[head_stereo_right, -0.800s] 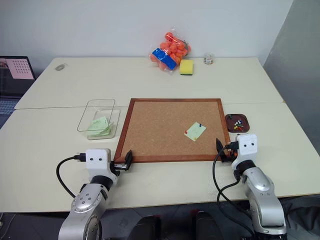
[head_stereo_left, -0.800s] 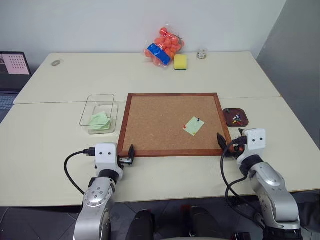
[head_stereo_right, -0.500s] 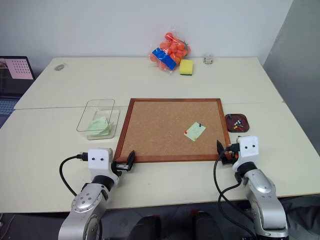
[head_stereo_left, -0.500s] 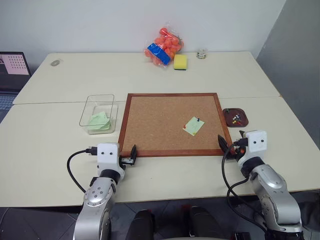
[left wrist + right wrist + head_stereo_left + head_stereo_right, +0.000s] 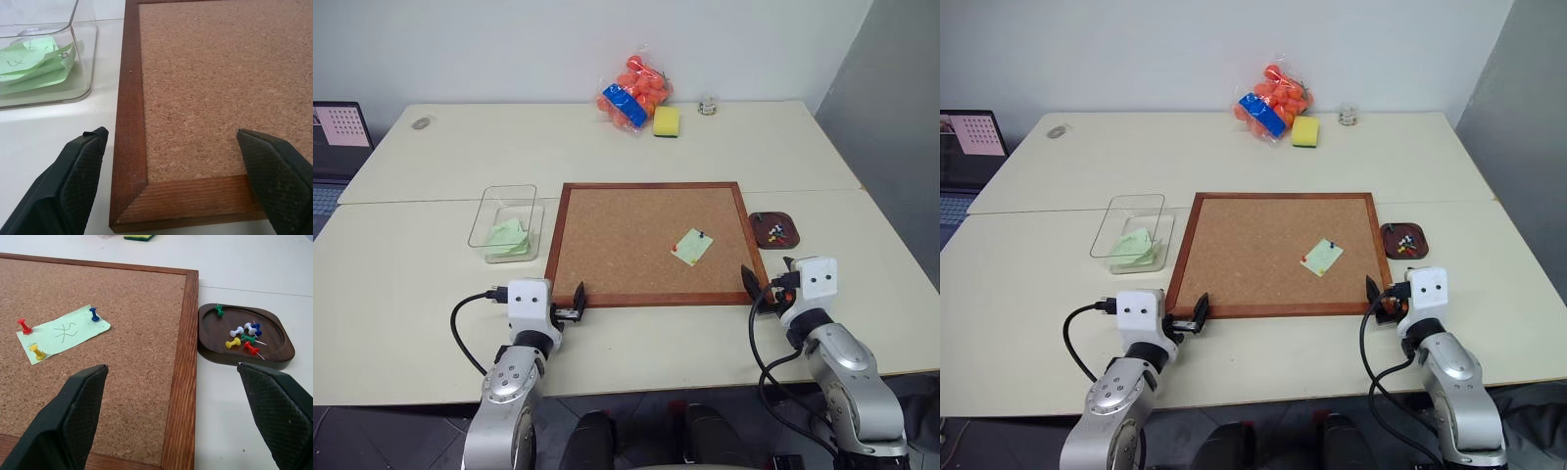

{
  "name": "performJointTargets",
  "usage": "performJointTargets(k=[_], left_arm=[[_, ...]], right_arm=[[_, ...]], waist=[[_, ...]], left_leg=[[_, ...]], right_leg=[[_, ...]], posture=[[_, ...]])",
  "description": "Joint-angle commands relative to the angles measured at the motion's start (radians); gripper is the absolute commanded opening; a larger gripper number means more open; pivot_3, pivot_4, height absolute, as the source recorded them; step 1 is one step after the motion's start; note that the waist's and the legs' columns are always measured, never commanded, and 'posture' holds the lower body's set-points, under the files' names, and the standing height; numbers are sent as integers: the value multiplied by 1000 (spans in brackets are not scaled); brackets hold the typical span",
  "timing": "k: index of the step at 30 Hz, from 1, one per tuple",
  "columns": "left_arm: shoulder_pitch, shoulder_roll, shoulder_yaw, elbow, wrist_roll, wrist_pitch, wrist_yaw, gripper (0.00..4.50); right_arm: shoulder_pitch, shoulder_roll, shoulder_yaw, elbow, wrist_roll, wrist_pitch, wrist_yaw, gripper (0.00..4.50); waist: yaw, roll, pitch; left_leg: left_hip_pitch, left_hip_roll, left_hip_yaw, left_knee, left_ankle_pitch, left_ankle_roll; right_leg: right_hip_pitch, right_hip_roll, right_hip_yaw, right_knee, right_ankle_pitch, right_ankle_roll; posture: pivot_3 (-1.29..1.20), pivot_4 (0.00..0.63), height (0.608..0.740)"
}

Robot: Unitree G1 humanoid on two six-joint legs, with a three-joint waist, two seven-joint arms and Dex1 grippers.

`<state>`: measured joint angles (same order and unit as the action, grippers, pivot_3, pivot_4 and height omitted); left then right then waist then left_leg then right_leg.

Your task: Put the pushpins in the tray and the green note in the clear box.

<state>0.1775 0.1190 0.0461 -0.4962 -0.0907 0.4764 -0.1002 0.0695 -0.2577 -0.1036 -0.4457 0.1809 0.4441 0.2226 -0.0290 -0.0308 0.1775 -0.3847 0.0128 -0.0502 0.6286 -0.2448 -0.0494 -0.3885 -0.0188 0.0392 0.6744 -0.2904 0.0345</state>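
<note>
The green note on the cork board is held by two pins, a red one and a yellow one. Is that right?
Not quite. Three pushpins hold the green note on the cork board: red, yellow and a dark blue one at another corner. The right wrist view shows all three.

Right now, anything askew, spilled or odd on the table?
Nothing spilled or damaged. The green note sits tilted on the cork board, held by red, yellow and blue pushpins. Other loose pins lie in the brown tray. The clear box already holds green papers.
</note>
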Motion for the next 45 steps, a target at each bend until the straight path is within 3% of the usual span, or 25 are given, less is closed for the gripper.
performJointTargets(k=[1,10,16,22,30,45], left_arm=[[-8,0,-2,-11,-5,-12,-3,4458],[-52,2,-42,-4,-27,-9,-43,4458],[-227,-27,-168,87,-39,-6,-120,4458],[-347,127,-144,132,-138,22,-349,4458],[-357,317,-132,186,-258,-7,-631,4458],[-389,350,-119,302,-200,-150,-662,4458]], right_arm=[[-4,-10,-18,-38,13,-30,14,4491],[-27,-27,-13,-23,20,-37,51,4491],[-95,-63,-12,26,30,-41,107,4491],[-148,-111,23,72,67,-26,209,4491],[-282,-149,85,231,82,-77,353,4491],[-481,-87,136,573,44,-228,395,4491]], waist=[[0,0,0],[0,0,0],[4,-1,0],[-7,0,1],[-1,1,2],[-1,1,2]], left_leg=[[0,0,0,0,0,0],[0,0,0,0,0,0],[0,-2,1,1,0,0],[0,-1,1,0,0,0],[1,0,1,0,0,0],[0,0,1,1,0,0]], right_leg=[[0,0,0,0,0,0],[0,0,0,0,0,0],[1,0,-1,0,1,1],[0,2,-1,2,0,-1],[0,3,-1,2,-1,-1],[0,1,-1,2,3,-6]], posture=[[0,150,740],[0,150,740],[0,150,740],[0,150,740],[0,150,740],[0,150,740]])
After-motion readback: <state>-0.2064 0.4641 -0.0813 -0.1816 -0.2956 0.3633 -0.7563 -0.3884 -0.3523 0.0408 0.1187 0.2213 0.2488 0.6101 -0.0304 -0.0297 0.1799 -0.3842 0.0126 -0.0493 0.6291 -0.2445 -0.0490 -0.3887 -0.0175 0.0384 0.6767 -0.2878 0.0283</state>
